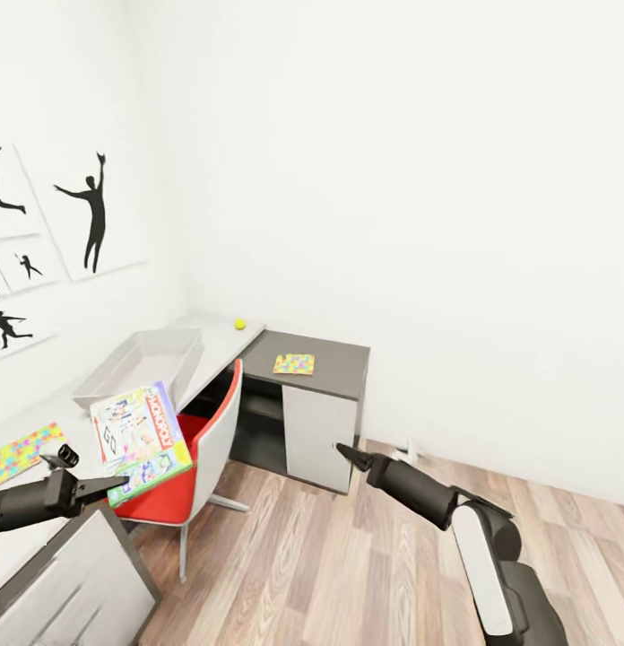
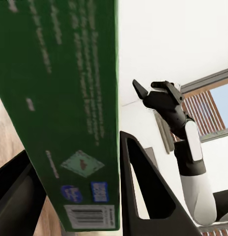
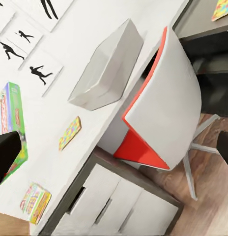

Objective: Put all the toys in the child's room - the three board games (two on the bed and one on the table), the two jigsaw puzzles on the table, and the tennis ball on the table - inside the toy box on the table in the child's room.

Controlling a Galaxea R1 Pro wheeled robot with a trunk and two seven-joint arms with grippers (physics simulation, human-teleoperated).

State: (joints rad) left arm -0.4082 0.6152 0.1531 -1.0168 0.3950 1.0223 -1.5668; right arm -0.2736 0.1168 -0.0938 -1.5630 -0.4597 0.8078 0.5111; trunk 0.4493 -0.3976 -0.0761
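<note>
My left gripper is shut on the lower edge of the white-green Monopoly board game, held tilted above the table's front edge; its green underside sits between the dark fingers. The grey toy box stands just beyond it. The tennis ball lies at the table's far end. One jigsaw puzzle lies on the table, another on the dark side cabinet. A small colourful game box rests near the table's edge. My right gripper hangs open over the floor.
A red and white chair is pushed against the table under the held box. The low dark grey side cabinet adjoins the table's far end. White drawer fronts sit below the table top. Wood floor lies to the right.
</note>
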